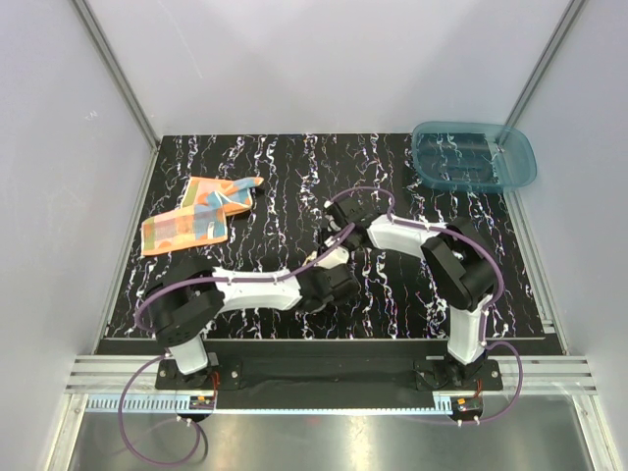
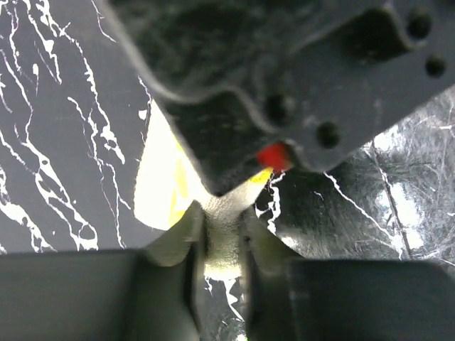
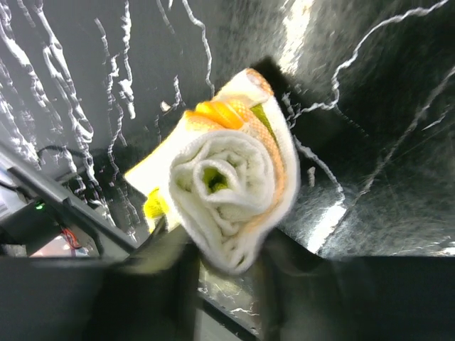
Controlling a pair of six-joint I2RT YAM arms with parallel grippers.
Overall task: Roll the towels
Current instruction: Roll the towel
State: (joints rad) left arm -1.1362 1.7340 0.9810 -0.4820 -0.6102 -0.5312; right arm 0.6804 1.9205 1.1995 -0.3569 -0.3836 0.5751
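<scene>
The yellow towel (image 3: 227, 192) is a tight roll seen end-on in the right wrist view, pale with orange and yellow edges. My right gripper (image 3: 227, 256) is opening at its lower end. In the left wrist view my left gripper (image 2: 224, 245) pinches a pale fold of the same yellow towel (image 2: 160, 188), close under the right gripper's dark body. From above, the left gripper (image 1: 334, 282) and the right gripper (image 1: 339, 245) meet at the table's middle and hide the yellow towel. The orange towel (image 1: 196, 218), with light-blue and white patches, lies loosely folded at the back left, away from both grippers.
A translucent teal bin (image 1: 474, 155) stands at the back right corner of the black marbled table (image 1: 294, 167). Pale walls with metal rails close in the left, right and back sides.
</scene>
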